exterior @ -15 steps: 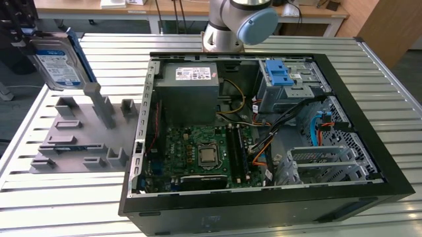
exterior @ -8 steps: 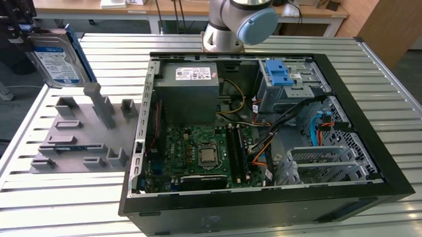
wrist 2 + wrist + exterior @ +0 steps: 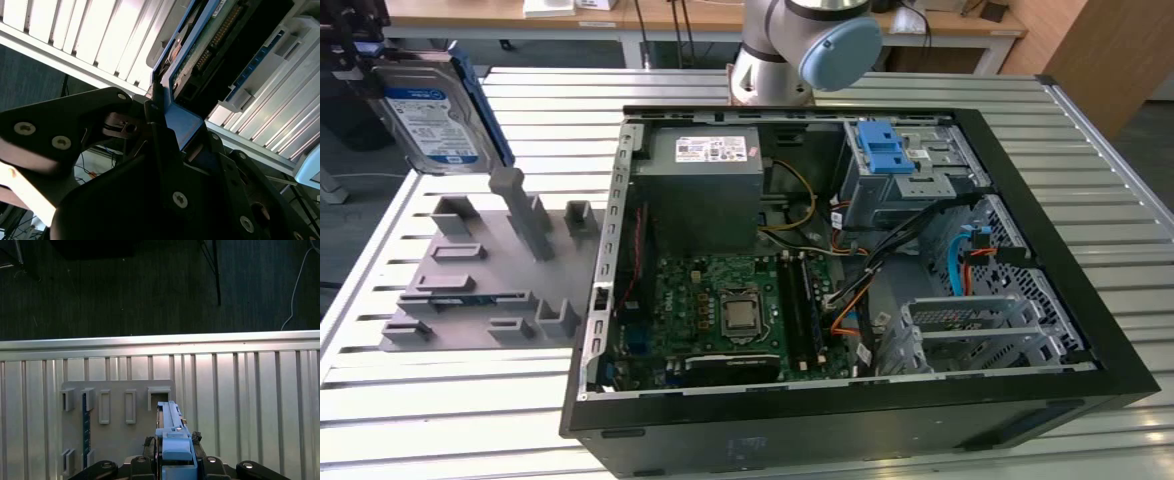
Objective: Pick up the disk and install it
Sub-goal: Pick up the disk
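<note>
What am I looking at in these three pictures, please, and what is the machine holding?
This is one robot arm, seen at the top of the exterior view. The exterior view comes from a camera off the arm; both wrist views come from cameras riding near its wrist. On the slatted metal table lie an open computer case and, on the exterior view's left, a grey slotted holder. The fingers are shut on the disk, a silver drive in a blue frame, held upright in the air over the holder, outside the case. Inside the case sits a bare blue bracket.
</note>
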Motion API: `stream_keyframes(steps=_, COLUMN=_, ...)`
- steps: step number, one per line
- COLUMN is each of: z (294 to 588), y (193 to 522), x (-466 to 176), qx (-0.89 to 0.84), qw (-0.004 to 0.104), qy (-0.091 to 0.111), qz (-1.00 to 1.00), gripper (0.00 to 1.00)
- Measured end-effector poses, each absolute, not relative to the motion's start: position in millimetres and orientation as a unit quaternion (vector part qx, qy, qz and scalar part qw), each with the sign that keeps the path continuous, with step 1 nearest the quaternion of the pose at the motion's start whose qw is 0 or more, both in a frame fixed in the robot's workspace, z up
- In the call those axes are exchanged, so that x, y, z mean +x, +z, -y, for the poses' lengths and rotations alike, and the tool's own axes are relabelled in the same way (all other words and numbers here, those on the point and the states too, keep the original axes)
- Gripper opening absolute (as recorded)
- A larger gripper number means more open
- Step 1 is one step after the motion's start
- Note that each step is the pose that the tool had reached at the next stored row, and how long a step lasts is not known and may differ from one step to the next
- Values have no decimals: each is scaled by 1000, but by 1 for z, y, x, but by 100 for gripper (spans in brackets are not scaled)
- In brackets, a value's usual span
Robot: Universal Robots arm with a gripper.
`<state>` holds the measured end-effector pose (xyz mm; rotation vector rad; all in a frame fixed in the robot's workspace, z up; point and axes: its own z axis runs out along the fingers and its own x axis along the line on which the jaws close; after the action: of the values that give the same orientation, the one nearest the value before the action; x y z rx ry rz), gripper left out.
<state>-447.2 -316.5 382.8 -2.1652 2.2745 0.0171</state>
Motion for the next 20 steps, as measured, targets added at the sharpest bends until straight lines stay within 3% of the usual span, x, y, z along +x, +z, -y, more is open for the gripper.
stream_keyframes(steps=20, z=314, y=400, x=-447, qx=-689, qw=0, qy=5, qz=-724, gripper=37)
